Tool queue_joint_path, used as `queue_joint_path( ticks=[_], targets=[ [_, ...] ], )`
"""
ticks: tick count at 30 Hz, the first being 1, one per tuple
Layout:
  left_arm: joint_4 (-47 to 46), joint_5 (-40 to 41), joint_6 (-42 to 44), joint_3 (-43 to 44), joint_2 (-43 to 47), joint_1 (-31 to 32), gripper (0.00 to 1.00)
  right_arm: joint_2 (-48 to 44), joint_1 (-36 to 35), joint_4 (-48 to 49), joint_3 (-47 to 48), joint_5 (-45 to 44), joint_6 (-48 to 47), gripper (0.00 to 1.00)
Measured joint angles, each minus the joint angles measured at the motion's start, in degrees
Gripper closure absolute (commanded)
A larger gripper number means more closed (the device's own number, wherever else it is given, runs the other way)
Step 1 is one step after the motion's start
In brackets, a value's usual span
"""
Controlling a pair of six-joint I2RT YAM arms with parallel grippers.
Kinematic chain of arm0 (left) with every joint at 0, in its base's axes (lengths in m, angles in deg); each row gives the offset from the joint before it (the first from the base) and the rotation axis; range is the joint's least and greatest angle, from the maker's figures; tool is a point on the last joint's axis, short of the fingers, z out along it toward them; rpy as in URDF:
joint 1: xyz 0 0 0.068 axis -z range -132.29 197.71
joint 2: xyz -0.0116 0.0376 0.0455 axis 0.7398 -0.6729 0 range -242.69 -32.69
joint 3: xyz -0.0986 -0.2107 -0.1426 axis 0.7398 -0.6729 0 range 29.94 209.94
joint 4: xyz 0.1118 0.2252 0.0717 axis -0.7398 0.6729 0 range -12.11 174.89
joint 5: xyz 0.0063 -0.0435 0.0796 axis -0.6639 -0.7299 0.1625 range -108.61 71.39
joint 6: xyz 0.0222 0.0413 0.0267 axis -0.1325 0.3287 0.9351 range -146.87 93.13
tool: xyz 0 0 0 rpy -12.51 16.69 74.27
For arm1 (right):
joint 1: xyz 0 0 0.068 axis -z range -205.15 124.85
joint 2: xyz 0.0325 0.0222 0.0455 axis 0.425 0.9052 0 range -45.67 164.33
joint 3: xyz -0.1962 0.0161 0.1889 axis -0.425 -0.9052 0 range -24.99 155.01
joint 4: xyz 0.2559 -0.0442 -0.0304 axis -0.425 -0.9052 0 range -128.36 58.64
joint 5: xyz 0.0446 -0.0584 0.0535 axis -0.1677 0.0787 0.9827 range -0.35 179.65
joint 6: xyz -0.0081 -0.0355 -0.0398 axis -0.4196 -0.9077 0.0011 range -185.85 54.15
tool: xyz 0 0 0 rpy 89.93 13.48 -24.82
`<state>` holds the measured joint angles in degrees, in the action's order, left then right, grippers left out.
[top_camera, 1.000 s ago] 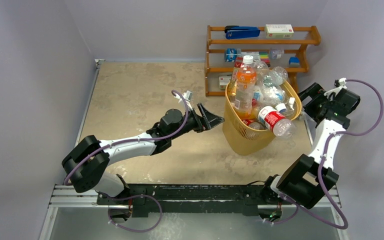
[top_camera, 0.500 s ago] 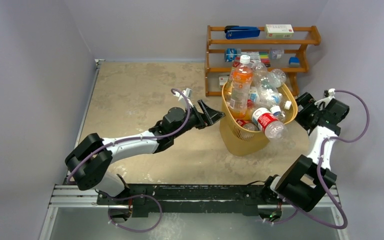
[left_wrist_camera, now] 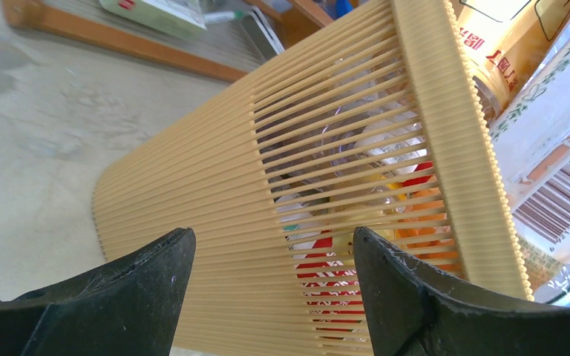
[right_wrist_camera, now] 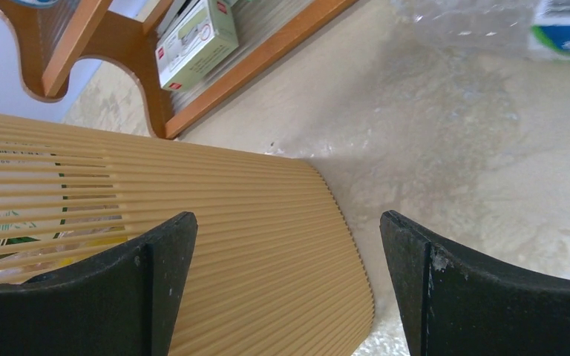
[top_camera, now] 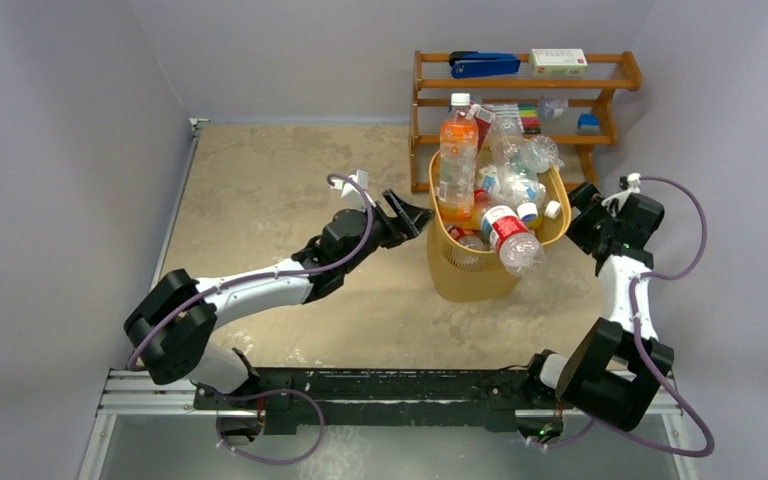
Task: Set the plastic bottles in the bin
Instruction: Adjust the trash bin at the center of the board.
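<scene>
The yellow-orange bin (top_camera: pixel 465 275) stands in front of the shelf rack, heaped with plastic bottles. A tall orange bottle (top_camera: pixel 457 160) stands up at its left. A red-labelled bottle (top_camera: pixel 505 232) hangs over the front rim, and clear bottles (top_camera: pixel 520 160) pile up behind. My left gripper (top_camera: pixel 412 217) is open at the bin's left wall, and the ribbed wall (left_wrist_camera: pixel 215 185) fills the gap between its jaws (left_wrist_camera: pixel 274 256). My right gripper (top_camera: pixel 577 212) is open at the bin's right side, with the bin's lower wall (right_wrist_camera: pixel 267 237) between its jaws (right_wrist_camera: pixel 288 230). Neither holds anything.
The brown wooden shelf rack (top_camera: pixel 520 85) stands close behind the bin, holding a blue stapler (top_camera: pixel 485 65) and a white box (top_camera: pixel 558 61). In the right wrist view the rack's foot (right_wrist_camera: pixel 141 81) and a boxed item (right_wrist_camera: pixel 197 33) are just past the bin. A clear bottle (right_wrist_camera: pixel 490 18) shows at the top edge.
The bin has slid to the left and a little farther back. The right gripper followed it leftward, and the left gripper drew back left alongside it.
</scene>
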<state>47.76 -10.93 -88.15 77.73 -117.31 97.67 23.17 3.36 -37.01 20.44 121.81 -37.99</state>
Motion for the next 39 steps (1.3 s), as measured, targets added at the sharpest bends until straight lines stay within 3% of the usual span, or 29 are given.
queue_joint_path(
  ticks=[15,27,32,39],
  targets=[
    [7.02,3.91,3.3,-2.67,7.67,-5.88,0.23,2.56,-12.63,7.98,-1.88,-3.78,7.63,0.05],
    [14.67,3.87,6.69,-3.87,15.43,-14.45,0.21,7.04,-27.74,12.24,-1.86,-12.13,12.55,0.04],
    [19.19,1.01,7.54,-3.58,18.32,-15.85,0.19,6.29,-27.26,6.91,-0.28,-13.11,10.91,0.04],
    [25.55,-4.61,9.11,-0.28,23.71,-15.74,0.14,4.76,-14.43,-2.14,8.59,-11.87,4.17,0.04]
  ],
)
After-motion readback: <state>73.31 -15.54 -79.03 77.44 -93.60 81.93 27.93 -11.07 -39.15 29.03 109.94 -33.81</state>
